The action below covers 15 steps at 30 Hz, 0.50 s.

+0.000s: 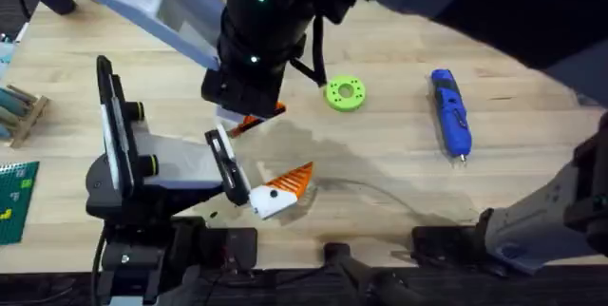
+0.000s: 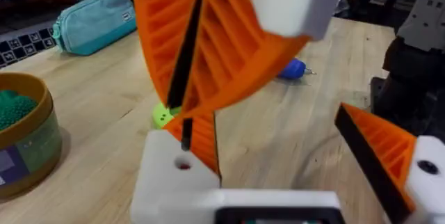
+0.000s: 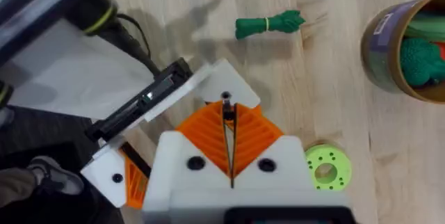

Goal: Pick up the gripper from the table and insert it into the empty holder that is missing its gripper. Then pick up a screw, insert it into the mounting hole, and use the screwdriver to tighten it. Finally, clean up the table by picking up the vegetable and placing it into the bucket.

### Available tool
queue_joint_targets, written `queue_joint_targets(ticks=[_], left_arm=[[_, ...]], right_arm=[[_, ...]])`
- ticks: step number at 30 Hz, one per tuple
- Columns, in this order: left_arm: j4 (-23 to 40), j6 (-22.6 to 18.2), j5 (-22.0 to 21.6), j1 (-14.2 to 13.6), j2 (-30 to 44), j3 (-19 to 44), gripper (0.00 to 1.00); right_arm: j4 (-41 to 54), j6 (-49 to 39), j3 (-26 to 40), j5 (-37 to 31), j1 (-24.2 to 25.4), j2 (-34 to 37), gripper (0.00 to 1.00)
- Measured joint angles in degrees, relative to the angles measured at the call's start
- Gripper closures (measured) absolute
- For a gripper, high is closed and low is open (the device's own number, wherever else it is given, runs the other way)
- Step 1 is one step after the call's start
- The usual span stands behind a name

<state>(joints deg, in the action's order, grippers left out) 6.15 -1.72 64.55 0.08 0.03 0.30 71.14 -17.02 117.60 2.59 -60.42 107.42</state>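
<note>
The gripper (image 3: 217,78) sits against the holder (image 3: 142,102), seemingly unfastened. The right gripper (image 3: 228,116) pinches a screw (image 3: 226,102) just above it, while the left gripper (image 2: 271,120) stands open. A tilted screw could miss the mounting hole (image 2: 182,163), or nudge the piece off onto the surface (image 3: 334,78)

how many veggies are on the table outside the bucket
1: a green bundle on the table, apart from the bucket, which holds others. More may be hidden.
</note>
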Motion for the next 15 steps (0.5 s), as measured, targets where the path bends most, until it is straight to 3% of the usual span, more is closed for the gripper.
queue_joint_targets(ticks=[15], left_arm=[[0.0, 0.0, 0.0, 0.0, 0.0, 0.0, 0.015]], right_arm=[[-0.01, 0.01, 0.0, -0.2, -0.04, 0.74, 0.996]])
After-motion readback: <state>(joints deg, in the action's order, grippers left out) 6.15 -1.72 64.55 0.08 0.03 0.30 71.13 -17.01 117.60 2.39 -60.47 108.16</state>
